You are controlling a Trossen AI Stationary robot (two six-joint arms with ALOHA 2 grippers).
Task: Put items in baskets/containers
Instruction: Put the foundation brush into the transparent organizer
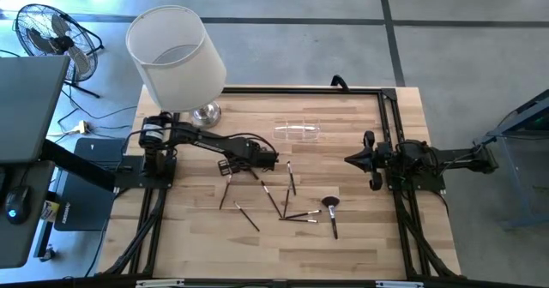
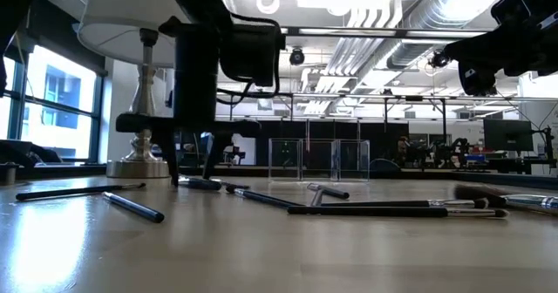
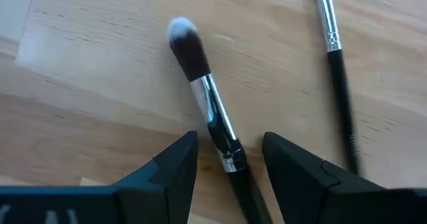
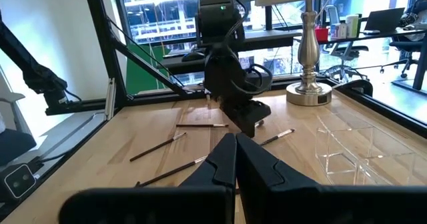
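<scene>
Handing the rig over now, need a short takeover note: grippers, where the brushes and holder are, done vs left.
Left gripper: open, down at the table, fingers either side of a white-tipped brush, not yet closed on it.
Right gripper: shut, empty, waiting at the table's right side.
Clear holder: at the back middle, beside the lamp; no brush visible in it.
Brushes: all lying loose mid-table, including the fluffy reddish-brown one.
Done: nothing placed, as far as can be seen.
Left: grasp this brush, put it in the holder, then the rest.
</scene>
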